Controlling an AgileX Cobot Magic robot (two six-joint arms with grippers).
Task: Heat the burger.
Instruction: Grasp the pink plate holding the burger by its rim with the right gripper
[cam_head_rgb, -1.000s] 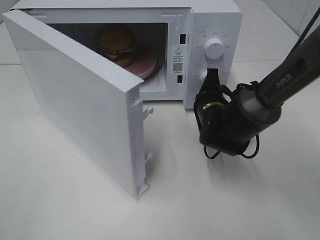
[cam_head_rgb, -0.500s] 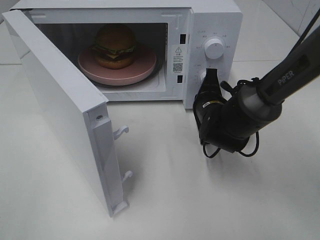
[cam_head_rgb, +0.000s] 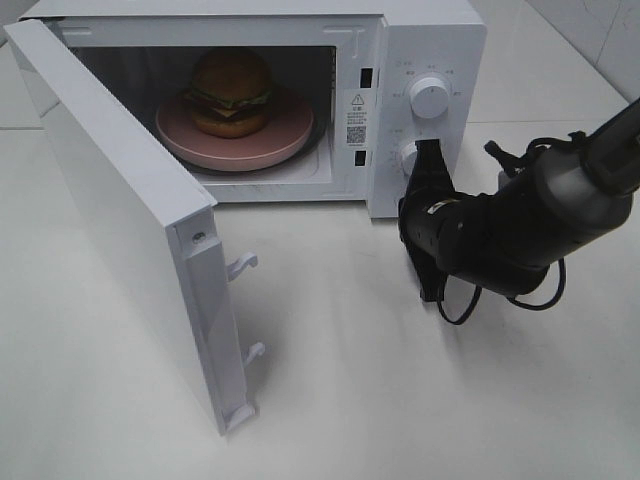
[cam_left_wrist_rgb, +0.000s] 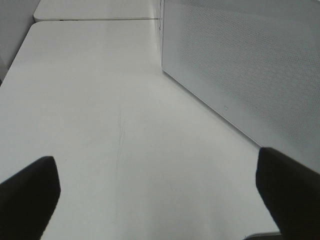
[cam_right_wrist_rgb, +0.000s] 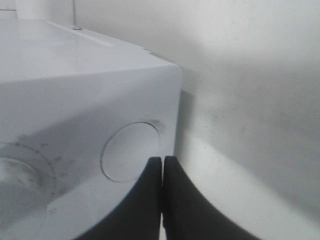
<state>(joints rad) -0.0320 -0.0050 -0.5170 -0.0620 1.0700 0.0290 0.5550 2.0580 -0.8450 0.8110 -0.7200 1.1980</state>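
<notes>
The burger (cam_head_rgb: 231, 92) stands on a round pink plate (cam_head_rgb: 292, 134) inside the white microwave (cam_head_rgb: 440, 40). The microwave door (cam_head_rgb: 120, 200) hangs wide open to the front left. My right gripper (cam_head_rgb: 429, 152) is shut and empty, its tip at the lower round button (cam_head_rgb: 405, 152) of the control panel. The right wrist view shows that gripper (cam_right_wrist_rgb: 162, 164) with its fingers pressed together just beside the button (cam_right_wrist_rgb: 131, 151). My left gripper (cam_left_wrist_rgb: 155, 167) is open and empty above the bare table, with the door's outer face (cam_left_wrist_rgb: 240, 65) beside it. It is outside the high view.
The upper dial (cam_head_rgb: 429, 97) sits above the button on the panel. Door latch hooks (cam_head_rgb: 243, 264) stick out from the door's free edge. White table (cam_head_rgb: 400, 400) stretches in front of the microwave and to its left (cam_left_wrist_rgb: 100, 100).
The door swung from half open to wide open. My right arm twisted and drew back to the right, its shut tip still at the lower button.
</notes>
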